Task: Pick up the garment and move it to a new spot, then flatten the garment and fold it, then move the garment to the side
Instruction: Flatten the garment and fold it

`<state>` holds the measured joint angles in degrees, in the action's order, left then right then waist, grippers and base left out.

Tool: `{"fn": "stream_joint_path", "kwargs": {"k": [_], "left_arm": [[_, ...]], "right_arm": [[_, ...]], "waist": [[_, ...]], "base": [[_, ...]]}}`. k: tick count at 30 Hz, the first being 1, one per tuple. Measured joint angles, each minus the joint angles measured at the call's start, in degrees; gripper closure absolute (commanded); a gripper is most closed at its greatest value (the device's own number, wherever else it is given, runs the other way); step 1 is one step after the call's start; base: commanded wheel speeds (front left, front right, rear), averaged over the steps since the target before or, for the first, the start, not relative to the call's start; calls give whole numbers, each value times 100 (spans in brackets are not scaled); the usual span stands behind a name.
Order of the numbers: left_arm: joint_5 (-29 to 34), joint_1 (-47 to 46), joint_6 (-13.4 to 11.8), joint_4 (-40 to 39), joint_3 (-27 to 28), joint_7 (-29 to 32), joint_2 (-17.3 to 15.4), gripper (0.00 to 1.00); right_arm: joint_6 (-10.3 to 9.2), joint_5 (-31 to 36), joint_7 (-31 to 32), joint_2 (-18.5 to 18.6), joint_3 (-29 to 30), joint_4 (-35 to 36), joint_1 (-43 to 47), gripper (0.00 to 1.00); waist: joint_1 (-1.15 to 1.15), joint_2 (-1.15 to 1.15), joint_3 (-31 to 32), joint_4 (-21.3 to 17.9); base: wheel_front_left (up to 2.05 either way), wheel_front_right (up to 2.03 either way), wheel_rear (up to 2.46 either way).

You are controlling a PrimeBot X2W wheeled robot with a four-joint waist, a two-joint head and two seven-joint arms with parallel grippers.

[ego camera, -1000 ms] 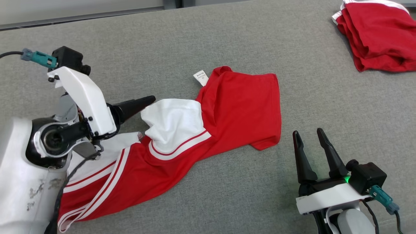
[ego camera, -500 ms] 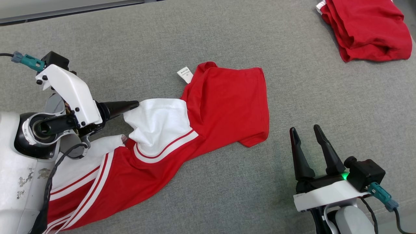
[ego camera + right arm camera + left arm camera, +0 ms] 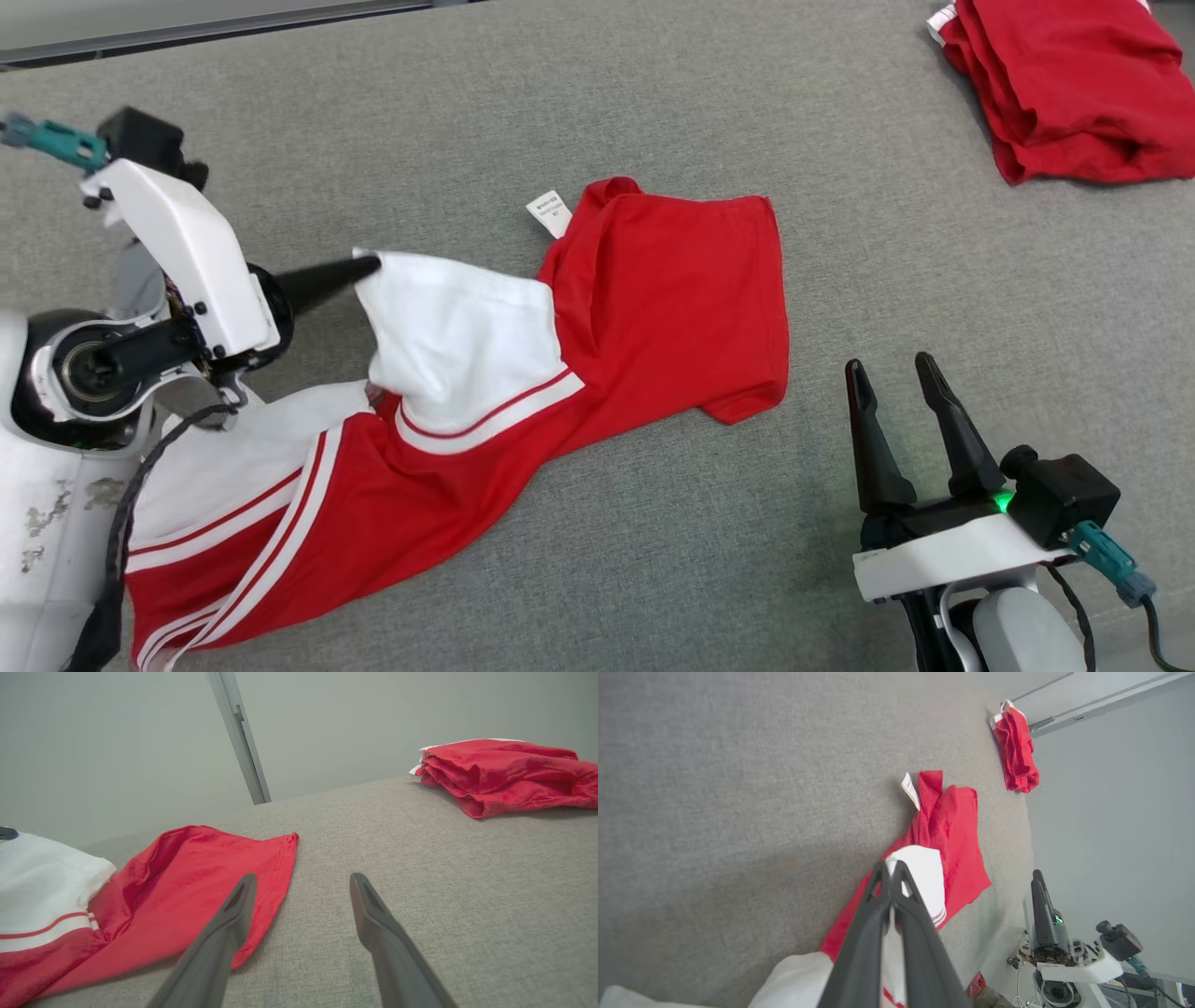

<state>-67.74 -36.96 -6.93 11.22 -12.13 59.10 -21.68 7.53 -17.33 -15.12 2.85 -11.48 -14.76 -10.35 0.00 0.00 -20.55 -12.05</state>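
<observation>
Grey woven surface [image 3: 653, 560]. We see the red-and-white garment [image 3: 672, 308] lying crumpled left of centre. Its long axis runs diagonally from the near-left edge up toward the middle, and the end with the tag [image 3: 549, 213] points away from us. Our left gripper [image 3: 369, 266] has its fingers pressed together, pinching the white sleeve [image 3: 457, 336] at its corner. Our right gripper [image 3: 888, 364] sits at near right with fingers spread, holding nothing. A folded red pile [image 3: 1074, 103] lies far right.
</observation>
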Motion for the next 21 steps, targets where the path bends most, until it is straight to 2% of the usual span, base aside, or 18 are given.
{"fn": "stream_joint_path", "kwargs": {"k": [3, 5, 7, 10, 13, 17, 21], "left_arm": [[123, -52, 617, -255, 33, -415, -81, 100], [414, -95, 1082, -491, 2, -798, -193, 100], [667, -74, 1294, -693, -101, -1114, -319, 100], [1095, 49, 1401, -1072, -370, -1661, -506, 100], [1525, 144, 1419, -1426, -766, -2267, -812, 100], [1728, 259, 1428, -1575, -1180, -2930, -1102, 100], [1783, 330, 1428, -1563, -1472, -3254, -1362, 100]], "right_arm": [[0, 41, 1, 0, -4, 24, -18, 0], [0, 85, 0, 0, -8, 38, -69, 0], [0, 80, 0, 0, 16, 15, -170, 0], [0, 10, 1, 0, 48, -157, -417, 0], [-2, -136, 0, 15, 102, -675, -793, 0], [-2, -413, 74, 166, -114, -1959, -1600, 0], [-3, -635, 812, 226, -325, -3043, -2694, 0]], "waist": [[0, 0, 32, 71], [0, 0, 53, 122], [0, 0, 72, 176], [0, 0, 77, 278], [0, 0, 51, 383], [0, 0, -1, 477], [0, 0, -48, 500]], "base": [[0, 0, 0], [0, 0, 0], [0, 0, 0], [0, 0, 0], [0, 0, 0], [0, 0, 0], [0, 0, 0]]}}
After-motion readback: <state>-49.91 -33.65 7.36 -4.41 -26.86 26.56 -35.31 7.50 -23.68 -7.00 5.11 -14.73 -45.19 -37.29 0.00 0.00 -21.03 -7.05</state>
